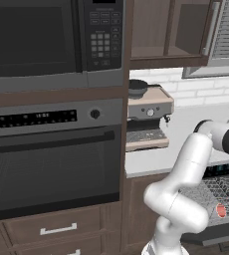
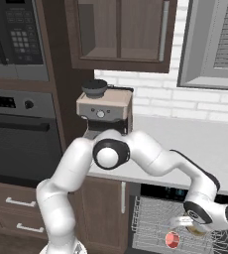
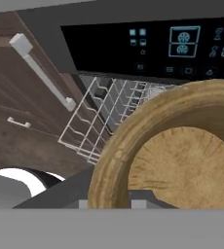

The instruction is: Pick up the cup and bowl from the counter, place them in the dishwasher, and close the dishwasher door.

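Cup [image 2: 172, 240] already down in the rack [image 2: 150, 223], at 6 o'clock in right base view. Gripper [image 2: 198, 229] clenched on bowl [image 3: 182, 160], held over the rack at 5 o'clock. Left: release bowl, shut door.

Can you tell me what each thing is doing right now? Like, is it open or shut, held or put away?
Small red round cup: lying in the rack.
Tan wood-coloured bowl: held by the gripper, above the rack.
Two-finger gripper: shut on the bowl.
Built-in dishwasher: open.
Grey wire-mesh rack: pulled out.
Black glass-fronted oven: door shut.
Wooden upper cabinet: door shut.
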Motion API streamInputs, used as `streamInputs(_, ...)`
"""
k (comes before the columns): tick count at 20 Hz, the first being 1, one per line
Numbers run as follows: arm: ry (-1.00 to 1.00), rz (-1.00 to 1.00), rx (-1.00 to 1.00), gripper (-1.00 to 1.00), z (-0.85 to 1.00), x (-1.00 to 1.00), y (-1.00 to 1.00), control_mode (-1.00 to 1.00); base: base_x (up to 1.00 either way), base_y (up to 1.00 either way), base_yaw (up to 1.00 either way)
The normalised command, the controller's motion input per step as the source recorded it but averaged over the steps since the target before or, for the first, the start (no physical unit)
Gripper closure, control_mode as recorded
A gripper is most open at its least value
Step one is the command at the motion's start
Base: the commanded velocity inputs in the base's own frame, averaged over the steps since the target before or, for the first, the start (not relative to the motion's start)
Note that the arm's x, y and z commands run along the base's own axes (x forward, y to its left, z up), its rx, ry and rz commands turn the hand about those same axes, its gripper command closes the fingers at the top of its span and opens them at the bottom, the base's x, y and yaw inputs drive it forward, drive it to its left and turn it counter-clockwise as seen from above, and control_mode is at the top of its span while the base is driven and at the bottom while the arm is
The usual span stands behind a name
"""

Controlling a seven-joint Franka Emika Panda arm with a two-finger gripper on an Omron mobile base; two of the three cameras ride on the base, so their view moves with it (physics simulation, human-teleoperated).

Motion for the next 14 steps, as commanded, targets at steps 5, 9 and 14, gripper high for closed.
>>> streamInputs(5,0.01,0.0,0.05,1.0,-0.6,0.0,0.13,-1.0,0.0,0.0,0.0)
streamInputs(9,0.0,0.0,0.06,1.0,-0.45,0.14,0.01,-1.0,0.0,0.0,0.0)
streamInputs(14,0.06,-0.02,0.03,1.0,-0.03,0.25,-0.01,-1.0,0.0,0.0,0.0)
